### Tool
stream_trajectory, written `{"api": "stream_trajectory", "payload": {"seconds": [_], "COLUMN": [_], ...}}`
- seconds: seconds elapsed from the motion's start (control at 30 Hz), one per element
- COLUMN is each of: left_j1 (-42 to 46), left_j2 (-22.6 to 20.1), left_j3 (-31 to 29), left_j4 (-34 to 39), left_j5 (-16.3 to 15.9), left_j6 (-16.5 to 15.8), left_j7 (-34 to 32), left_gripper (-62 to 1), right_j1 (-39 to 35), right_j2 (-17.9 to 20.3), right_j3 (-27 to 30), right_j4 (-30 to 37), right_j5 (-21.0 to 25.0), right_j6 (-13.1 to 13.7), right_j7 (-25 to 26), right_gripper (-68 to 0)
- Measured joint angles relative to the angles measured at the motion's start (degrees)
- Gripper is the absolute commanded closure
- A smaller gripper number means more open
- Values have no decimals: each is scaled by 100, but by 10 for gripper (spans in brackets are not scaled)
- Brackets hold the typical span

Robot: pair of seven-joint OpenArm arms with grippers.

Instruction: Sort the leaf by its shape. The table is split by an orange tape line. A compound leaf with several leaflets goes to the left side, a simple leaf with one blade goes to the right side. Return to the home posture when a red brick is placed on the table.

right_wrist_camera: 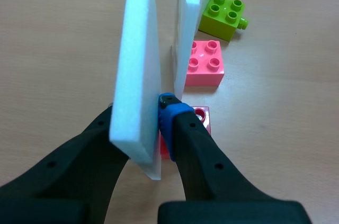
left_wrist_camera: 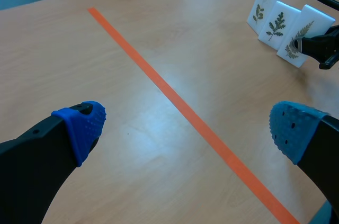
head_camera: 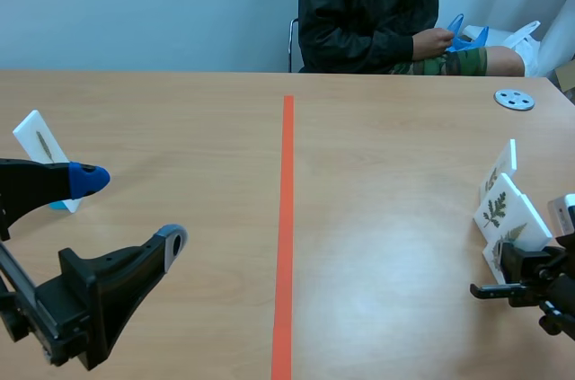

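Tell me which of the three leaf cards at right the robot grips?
The nearest card, pinched in the right tool; the other two cards stand free.

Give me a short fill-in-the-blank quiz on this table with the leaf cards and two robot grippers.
1. The right gripper is shut on a white foam leaf card, one of ____ cards right of the orange tape line.
2. The left gripper is ____ and holds nothing.
3. A lone white card stands ____ of the tape.
4. The studded plastic brick beyond the pink brick is ____.
Missing: three; open; left; green.
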Motion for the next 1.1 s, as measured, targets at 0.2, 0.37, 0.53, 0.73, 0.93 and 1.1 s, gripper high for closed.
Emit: {"api": "stream_trajectory", "payload": {"seconds": [0.2, 0.37, 0.53, 0.73, 0.93, 1.1], "left_j1": [0, 0, 0, 0, 0, 0], "left_j2": [0, 0, 0, 0, 0, 0], "left_j3": [0, 0, 0, 0, 0, 0], "left_j4": [0, 0, 0, 0, 0, 0], "left_j5": [0, 0, 0, 0, 0, 0], "left_j6": [0, 0, 0, 0, 0, 0], "left_j7": [0, 0, 0, 0, 0, -2], "left_gripper": [-623, -623, -623, -623, -623, -623], "right_j1": [0, 0, 0, -2, -140, -479], "right_j2": [0, 0, 0, 20, 101, 129], "right_j3": [0, 0, 0, 0, 129, 470], "right_j4": [0, 0, 0, 2, 424, 1215], "right_j5": [0, 0, 0, 0, 2, 7], "right_j6": [0, 0, 0, 2, 111, 468], "right_j7": [24, 24, 76, 114, 131, 127], "right_gripper": [-49, -97, -199, -265, -281, -312]}}
